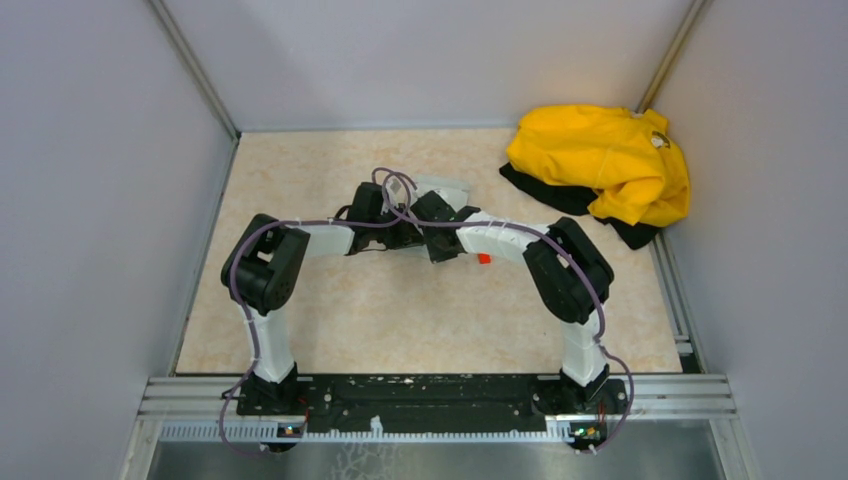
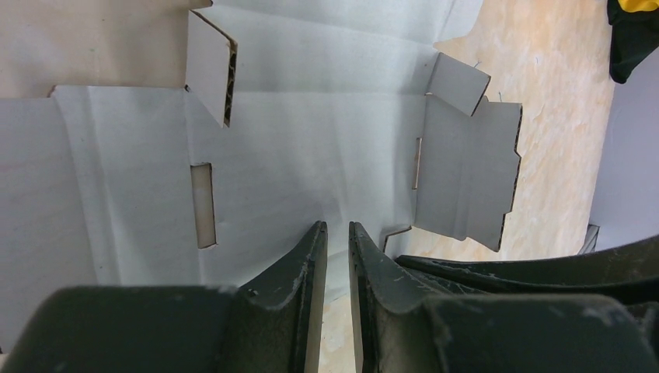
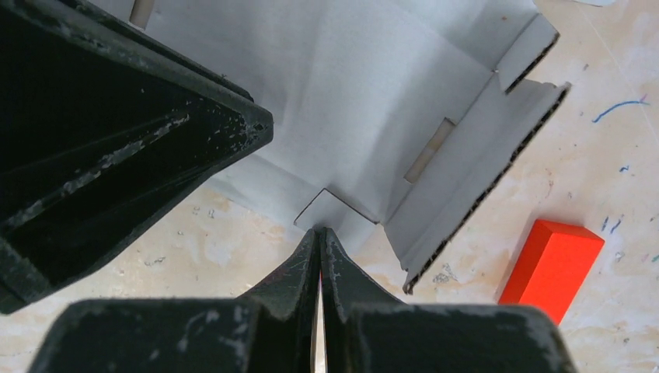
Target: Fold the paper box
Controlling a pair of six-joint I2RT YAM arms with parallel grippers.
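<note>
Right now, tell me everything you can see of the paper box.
The paper box is a pale grey-white corrugated cardboard sheet, die-cut with slots and tabs, lying mostly flat on the table. One side panel and a small corner tab stand raised. The shut right gripper points at a near-edge tab; the left gripper, fingers slightly apart, sits over the same edge. A red block lies beside it, apart.

paper box (image 2: 311,155) unfolded flat, fingers (image 2: 303,263) slightly apart

Even diffuse light, soft shadows, mostly sharp
</note>
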